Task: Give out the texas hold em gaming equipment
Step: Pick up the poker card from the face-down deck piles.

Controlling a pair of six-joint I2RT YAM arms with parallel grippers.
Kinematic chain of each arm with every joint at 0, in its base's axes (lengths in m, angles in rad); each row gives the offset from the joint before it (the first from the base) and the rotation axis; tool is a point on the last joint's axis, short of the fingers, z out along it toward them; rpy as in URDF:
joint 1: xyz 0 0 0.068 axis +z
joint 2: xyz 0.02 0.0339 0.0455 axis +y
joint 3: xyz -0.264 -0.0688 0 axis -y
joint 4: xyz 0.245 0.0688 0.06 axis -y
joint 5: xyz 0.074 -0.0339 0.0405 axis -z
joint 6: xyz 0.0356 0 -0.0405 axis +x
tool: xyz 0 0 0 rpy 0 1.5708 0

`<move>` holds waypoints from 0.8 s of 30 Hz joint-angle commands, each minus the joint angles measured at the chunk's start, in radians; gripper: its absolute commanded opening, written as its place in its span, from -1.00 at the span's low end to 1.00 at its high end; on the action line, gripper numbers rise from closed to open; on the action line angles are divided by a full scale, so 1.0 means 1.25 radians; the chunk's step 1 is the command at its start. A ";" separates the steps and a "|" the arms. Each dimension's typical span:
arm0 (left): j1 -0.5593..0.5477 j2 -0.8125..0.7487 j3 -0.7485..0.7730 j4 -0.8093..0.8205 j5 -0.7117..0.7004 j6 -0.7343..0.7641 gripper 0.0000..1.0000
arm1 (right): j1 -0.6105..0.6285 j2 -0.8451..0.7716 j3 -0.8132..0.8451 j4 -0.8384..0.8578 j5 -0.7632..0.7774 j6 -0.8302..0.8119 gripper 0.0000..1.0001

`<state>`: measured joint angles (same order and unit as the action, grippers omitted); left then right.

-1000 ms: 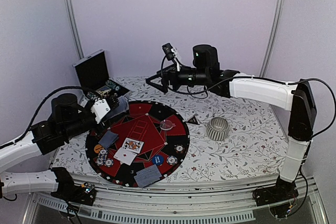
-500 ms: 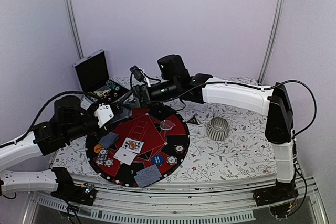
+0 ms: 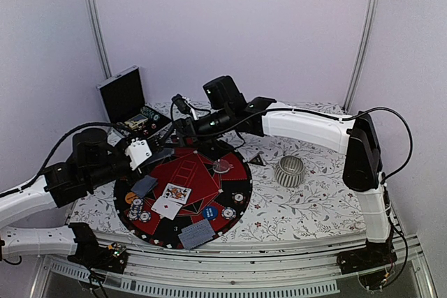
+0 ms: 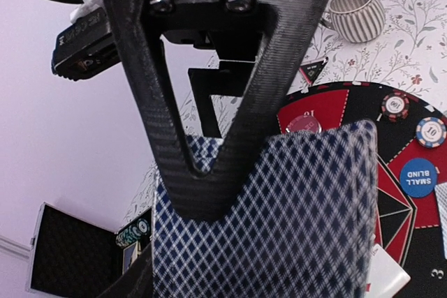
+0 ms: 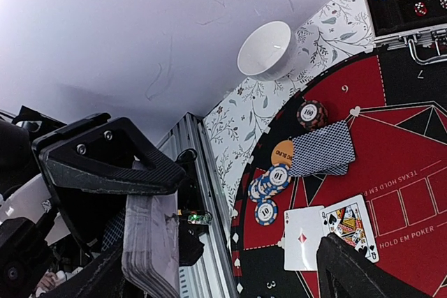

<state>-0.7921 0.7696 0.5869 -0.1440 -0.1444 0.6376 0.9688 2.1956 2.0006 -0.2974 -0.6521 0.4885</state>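
Note:
My left gripper (image 3: 158,153) is shut on a deck of grey-blue-backed cards (image 4: 293,228) and holds it above the far left rim of the round poker mat (image 3: 241,176). My right gripper (image 3: 180,129) is open and hovers just behind the deck; the deck's edge (image 5: 150,242) shows by its left finger. On the mat lie face-down cards (image 3: 144,185), two face-up cards (image 3: 172,197), a face-down stack (image 3: 197,234), striped chips (image 3: 136,209), a blue disc (image 3: 209,212), an orange disc (image 3: 130,198) and a clear disc (image 3: 223,166).
A ribbed silver cup (image 3: 288,170) stands right of the mat. The open black case (image 3: 126,99) with chips stands at the back left. A white bowl (image 5: 265,50) shows by the mat's left side. Two more chips (image 3: 228,213) lie on the mat's right.
My right arm has swung left from the table's back middle to just behind the deck. My left gripper has moved slightly right with the deck.

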 commanded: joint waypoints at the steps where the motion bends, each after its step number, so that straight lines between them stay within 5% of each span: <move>1: -0.010 -0.014 -0.008 0.031 -0.013 0.004 -0.01 | 0.001 0.002 0.033 -0.071 0.047 -0.049 0.78; 13: -0.009 -0.013 -0.010 0.033 -0.021 0.005 0.00 | -0.010 -0.049 0.026 -0.116 0.069 -0.088 0.68; 24: -0.010 -0.008 -0.011 0.033 -0.023 0.005 0.00 | -0.007 -0.063 0.033 -0.111 -0.010 -0.080 0.07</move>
<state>-0.7944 0.7685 0.5747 -0.1474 -0.1688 0.6437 0.9668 2.1651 2.0224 -0.4068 -0.6403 0.3954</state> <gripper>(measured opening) 0.504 0.567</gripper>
